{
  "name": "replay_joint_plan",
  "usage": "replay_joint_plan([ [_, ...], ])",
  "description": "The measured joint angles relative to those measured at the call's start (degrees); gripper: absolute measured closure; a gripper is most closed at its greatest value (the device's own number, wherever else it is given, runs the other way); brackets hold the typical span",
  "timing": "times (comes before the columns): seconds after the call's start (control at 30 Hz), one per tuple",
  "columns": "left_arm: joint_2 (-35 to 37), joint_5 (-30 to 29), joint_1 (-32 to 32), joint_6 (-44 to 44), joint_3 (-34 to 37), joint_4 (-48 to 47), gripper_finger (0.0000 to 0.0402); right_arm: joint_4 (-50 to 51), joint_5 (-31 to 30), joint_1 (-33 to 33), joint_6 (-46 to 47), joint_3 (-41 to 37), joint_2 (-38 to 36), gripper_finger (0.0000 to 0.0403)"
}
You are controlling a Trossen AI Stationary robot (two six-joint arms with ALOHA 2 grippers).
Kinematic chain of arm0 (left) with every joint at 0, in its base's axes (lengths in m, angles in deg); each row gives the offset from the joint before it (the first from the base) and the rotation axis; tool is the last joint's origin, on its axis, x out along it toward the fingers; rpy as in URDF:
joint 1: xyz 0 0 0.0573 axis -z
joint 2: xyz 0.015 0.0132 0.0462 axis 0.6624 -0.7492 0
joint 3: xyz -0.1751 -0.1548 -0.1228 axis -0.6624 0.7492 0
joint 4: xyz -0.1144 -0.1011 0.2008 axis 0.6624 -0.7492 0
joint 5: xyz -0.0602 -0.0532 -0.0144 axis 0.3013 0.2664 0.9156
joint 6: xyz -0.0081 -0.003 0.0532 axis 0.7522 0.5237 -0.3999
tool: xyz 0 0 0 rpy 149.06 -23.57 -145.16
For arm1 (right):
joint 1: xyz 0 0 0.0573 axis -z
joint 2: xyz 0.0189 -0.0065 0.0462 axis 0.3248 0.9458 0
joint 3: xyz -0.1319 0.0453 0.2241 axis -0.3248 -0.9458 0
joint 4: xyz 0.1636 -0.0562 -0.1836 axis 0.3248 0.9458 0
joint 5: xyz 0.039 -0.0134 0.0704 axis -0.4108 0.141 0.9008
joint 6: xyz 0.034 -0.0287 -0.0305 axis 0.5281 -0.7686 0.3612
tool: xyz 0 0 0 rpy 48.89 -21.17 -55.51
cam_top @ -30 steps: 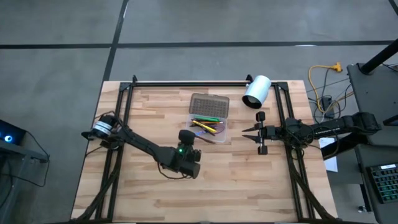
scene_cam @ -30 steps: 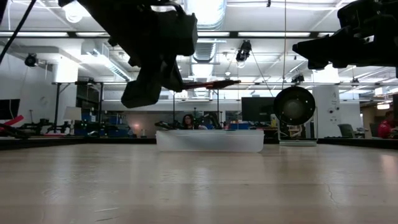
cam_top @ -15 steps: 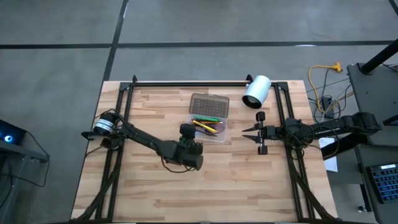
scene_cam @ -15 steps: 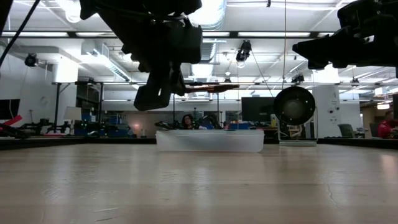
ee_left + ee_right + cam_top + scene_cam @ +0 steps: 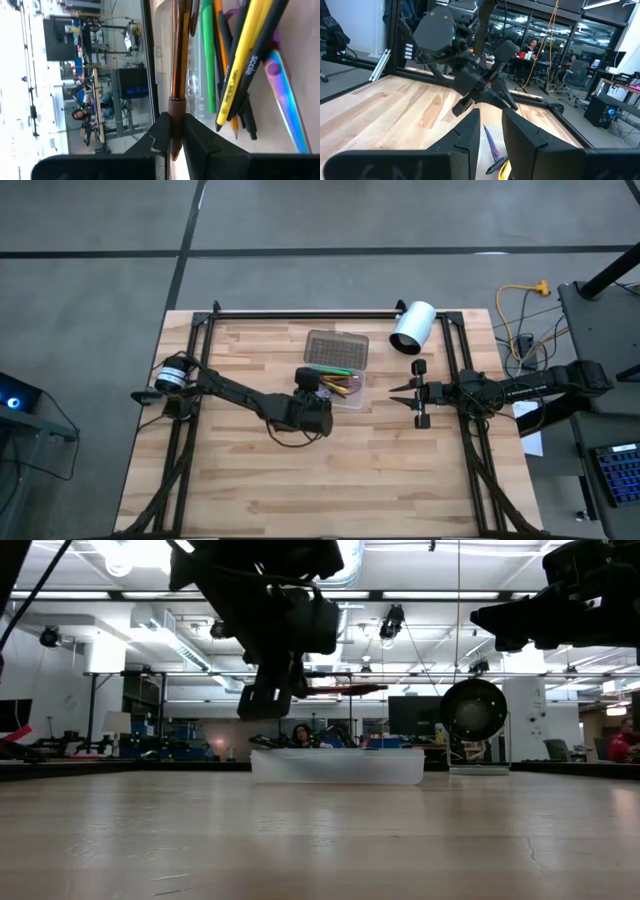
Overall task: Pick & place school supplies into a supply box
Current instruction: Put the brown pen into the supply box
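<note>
The supply box (image 5: 336,387) lies mid-table with its grey lid (image 5: 337,349) folded open toward the far edge. In it, in the left wrist view, lie green (image 5: 208,60), yellow (image 5: 247,55), orange and dark pens, plus purple-handled scissors (image 5: 282,95). My left gripper (image 5: 310,383) hovers at the box's left end, shut on a copper-brown pen (image 5: 178,50). My right gripper (image 5: 396,393) waits open to the right of the box, above the table. My left gripper pinches the pen's dark brown end (image 5: 174,111) between its two fingers. The pen sticks out to the right, across the fingers. It is lifted clear and lies level (image 5: 345,690) above the box (image 5: 338,766).
A white cylinder (image 5: 412,327) lies on its side at the far right, beyond the box. Black frame rails (image 5: 300,313) run along the far, left and right sides. Bare wood (image 5: 330,480) fills the near half of the table.
My left gripper has carried the pen from the near side of the box toward the far edge and a little right, up to the box's left end. The pen has stayed level in the hold and has kept its height, now over the box.
</note>
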Motion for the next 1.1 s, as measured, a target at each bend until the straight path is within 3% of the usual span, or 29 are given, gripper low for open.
replay_joint_plan([
  [0.4,-2.73,4.90,-3.33,-7.21,-0.11,10.24,0.0387,0.00,0.00,-0.02,-0.12,0.00,-0.01,0.0330],
  [0.77,-2.73,4.96,-3.90,-7.22,-0.07,10.42,0.0385,0.00,0.00,-0.01,-0.02,0.00,-0.01,0.0330],
  [1.1,-2.73,4.95,-3.77,-7.21,-0.07,10.34,0.0350,0.00,0.00,0.00,-0.08,0.00,-0.01,0.0330],
])
